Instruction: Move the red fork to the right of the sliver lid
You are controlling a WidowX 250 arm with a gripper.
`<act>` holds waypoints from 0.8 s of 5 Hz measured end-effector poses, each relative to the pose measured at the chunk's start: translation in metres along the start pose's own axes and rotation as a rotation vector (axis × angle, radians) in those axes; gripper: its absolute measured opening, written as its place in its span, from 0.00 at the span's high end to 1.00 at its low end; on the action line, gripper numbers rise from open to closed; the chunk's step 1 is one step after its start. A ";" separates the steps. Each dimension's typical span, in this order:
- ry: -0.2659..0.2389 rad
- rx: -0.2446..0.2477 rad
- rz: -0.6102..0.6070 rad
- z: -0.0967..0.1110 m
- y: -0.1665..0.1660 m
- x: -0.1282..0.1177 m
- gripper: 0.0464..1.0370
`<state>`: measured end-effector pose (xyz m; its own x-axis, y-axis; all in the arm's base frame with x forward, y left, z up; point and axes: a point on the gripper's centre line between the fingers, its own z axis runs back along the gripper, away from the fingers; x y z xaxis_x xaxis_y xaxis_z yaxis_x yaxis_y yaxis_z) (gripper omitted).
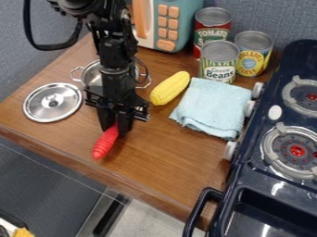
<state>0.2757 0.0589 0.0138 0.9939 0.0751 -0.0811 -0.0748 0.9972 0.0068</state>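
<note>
Jaws of the black gripper [116,126] are nearly together, w/ only a narrow gap btwn them, pinching the upper part of the red fork [105,142], whose ribbed, blunt-ended handle slants down & left at the wood counter [167,159], front-right of the silver lid [46,110].

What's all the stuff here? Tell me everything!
Fork: one, red, in gripper
Lid: one, silver, left of pot
Pot: one, silver, behind arm
Corn: one, yellow, middle
Cloth: one, light blue, by stove
Cans: three, red, green, yellow-blue, back
Toy microwave: one, teal and orange, back
Stove: one, dark blue, right
Table: one, brown, centre
Wall: one, blue-grey, back
Unclear thing: one, yellow, bottom-left corner
Arm, gripper: one each, black, from top
</note>
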 end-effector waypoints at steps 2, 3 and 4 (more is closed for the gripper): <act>-0.018 -0.015 0.030 0.008 0.026 0.019 0.70; -0.020 -0.026 0.050 0.013 0.043 0.021 0.70; -0.001 -0.036 0.072 0.009 0.057 0.025 0.70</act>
<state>0.2973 0.1177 0.0207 0.9859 0.1464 -0.0811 -0.1487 0.9886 -0.0231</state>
